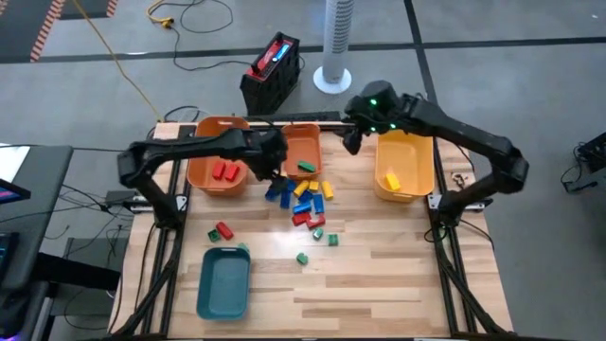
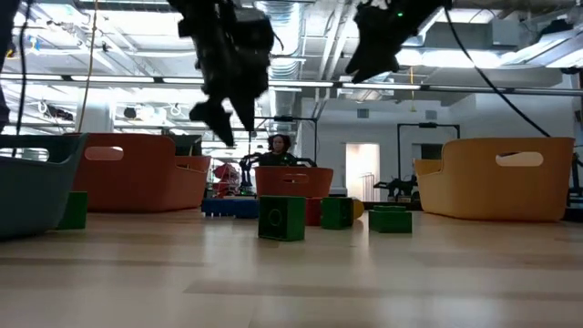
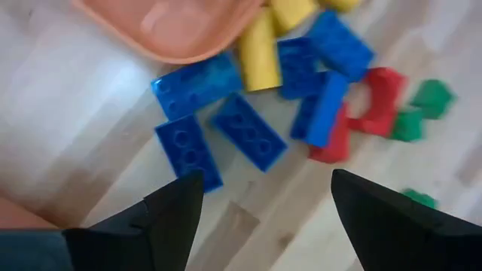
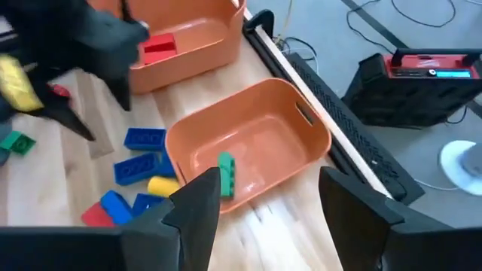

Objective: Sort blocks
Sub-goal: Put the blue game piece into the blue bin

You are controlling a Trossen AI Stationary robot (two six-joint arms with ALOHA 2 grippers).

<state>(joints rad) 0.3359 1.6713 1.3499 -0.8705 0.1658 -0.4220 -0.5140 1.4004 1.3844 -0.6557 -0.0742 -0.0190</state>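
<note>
Blue blocks (image 3: 242,129) lie on the table beside the middle orange bin (image 1: 301,150), right under your left gripper (image 3: 260,214), fingers apart and empty, so it's nearer than the right gripper (image 4: 263,207), open above the table to the right of that bin.

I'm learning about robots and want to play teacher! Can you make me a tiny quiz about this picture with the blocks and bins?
1. True or false: the teal bin has blocks in it.
2. What colour are the blocks in the big orange bin? A) blue B) red C) green
3. Fill in: the left gripper hangs with open fingers over a bunch of ____ blocks.

Key:
1. False, it looks empty.
2. B, red blocks.
3. Blue. Meanwhile the right gripper, fingers apart, is above the table to the right of the small orange bin that holds one green block.
</note>
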